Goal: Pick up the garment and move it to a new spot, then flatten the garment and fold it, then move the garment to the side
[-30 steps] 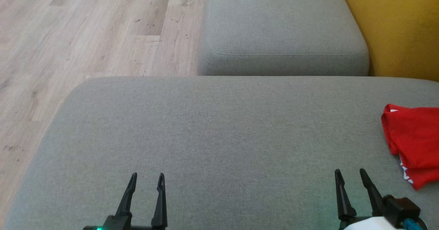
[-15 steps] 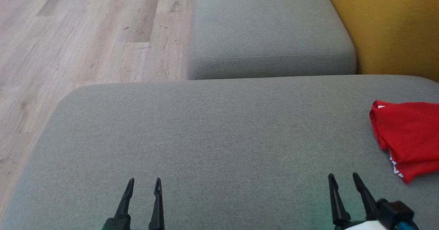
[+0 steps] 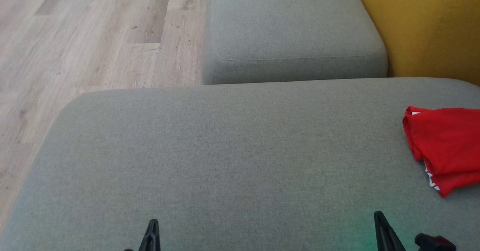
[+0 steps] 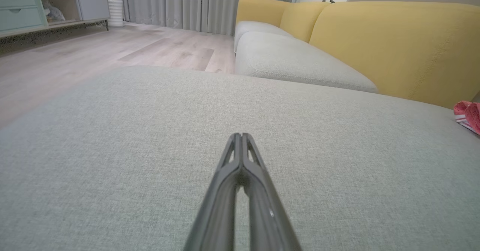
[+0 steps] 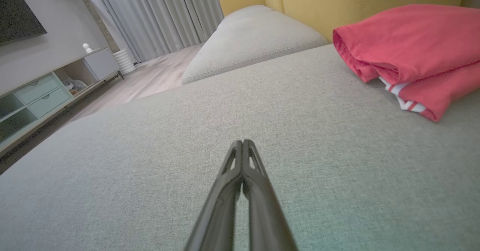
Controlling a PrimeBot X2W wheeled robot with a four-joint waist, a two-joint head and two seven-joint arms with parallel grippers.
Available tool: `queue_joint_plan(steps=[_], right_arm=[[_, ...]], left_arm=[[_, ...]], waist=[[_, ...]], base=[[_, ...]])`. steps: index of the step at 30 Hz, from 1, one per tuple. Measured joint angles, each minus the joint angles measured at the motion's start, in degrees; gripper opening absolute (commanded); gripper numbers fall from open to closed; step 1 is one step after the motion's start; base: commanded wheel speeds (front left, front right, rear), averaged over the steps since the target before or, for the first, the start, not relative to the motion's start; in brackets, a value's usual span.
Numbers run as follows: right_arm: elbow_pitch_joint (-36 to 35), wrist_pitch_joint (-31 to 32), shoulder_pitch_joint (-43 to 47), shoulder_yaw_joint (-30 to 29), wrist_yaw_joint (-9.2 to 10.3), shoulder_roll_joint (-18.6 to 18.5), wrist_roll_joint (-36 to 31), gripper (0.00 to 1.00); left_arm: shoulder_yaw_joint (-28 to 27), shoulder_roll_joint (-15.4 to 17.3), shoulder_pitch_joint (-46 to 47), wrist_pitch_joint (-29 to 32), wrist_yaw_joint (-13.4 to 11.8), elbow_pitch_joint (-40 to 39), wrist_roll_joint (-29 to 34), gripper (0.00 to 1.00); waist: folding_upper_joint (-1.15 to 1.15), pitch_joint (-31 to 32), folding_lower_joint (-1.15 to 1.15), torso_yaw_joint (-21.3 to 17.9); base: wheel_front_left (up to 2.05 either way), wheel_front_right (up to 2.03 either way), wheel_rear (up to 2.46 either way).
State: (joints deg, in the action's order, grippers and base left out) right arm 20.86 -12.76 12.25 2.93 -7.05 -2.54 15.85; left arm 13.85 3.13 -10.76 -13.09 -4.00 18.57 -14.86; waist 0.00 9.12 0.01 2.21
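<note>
The garment (image 3: 446, 146) is red with white trim, folded, and lies at the right edge of the grey sofa cushion (image 3: 232, 153). The right wrist view has the garment (image 5: 408, 52) at the upper right, and it peeks in at the far right of the left wrist view (image 4: 468, 114). My left gripper (image 3: 152, 226) rises at the bottom left, shut and empty, with its fingers pressed together over bare cushion (image 4: 242, 135). At the bottom right stands my right gripper (image 3: 378, 217), also shut on nothing (image 5: 243, 142), to the near left of the garment and apart from it.
A second grey cushion (image 3: 292, 30) adjoins at the back, with the yellow sofa back (image 3: 431, 26) to its right. Wooden floor (image 3: 86, 41) lies beyond the cushion's left edge. A low cabinet (image 5: 48, 90) and grey curtains (image 4: 202, 3) stand far off.
Both grippers have gone from open to shut and have drawn back toward the bottom edge. The camera has shifted slightly, so the scene sits a little further left.
</note>
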Motion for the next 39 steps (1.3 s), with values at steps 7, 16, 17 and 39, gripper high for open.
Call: queue_joint_plan(steps=[7, 16, 17, 39], right_arm=[[-0.16, 1.36, -0.26, -0.81, 0.0, 0.0, 5.15, 0.0], [-0.64, 2.74, -2.14, -1.58, 0.0, 0.0, 10.98, 0.0], [-0.66, 2.78, -2.3, -1.68, 0.0, 0.0, 11.61, 0.0], [-1.64, 6.47, -4.78, -3.57, 0.01, 0.02, 25.82, 0.0]], left_arm=[[-1.13, 0.0, 0.31, 1.29, 0.57, -0.11, -5.24, 0.0], [-2.77, 0.0, 1.59, 2.59, 1.58, -0.29, -11.16, 0.0], [-2.83, 0.0, 1.64, 3.0, 1.6, -0.3, -11.83, 0.0], [-6.39, -0.04, 4.36, 6.54, 3.58, -0.57, -26.2, 0.0]], waist=[[0.0, -0.65, 0.0, -0.15], [0.0, -1.36, 0.0, -0.32], [0.0, -1.44, 0.0, -0.34], [0.0, -3.19, 0.0, -0.75]], base=[[0.0, 0.0, 0.0], [0.0, 0.0, 0.0], [0.0, 0.0, 0.0], [0.0, 0.0, 0.0]])
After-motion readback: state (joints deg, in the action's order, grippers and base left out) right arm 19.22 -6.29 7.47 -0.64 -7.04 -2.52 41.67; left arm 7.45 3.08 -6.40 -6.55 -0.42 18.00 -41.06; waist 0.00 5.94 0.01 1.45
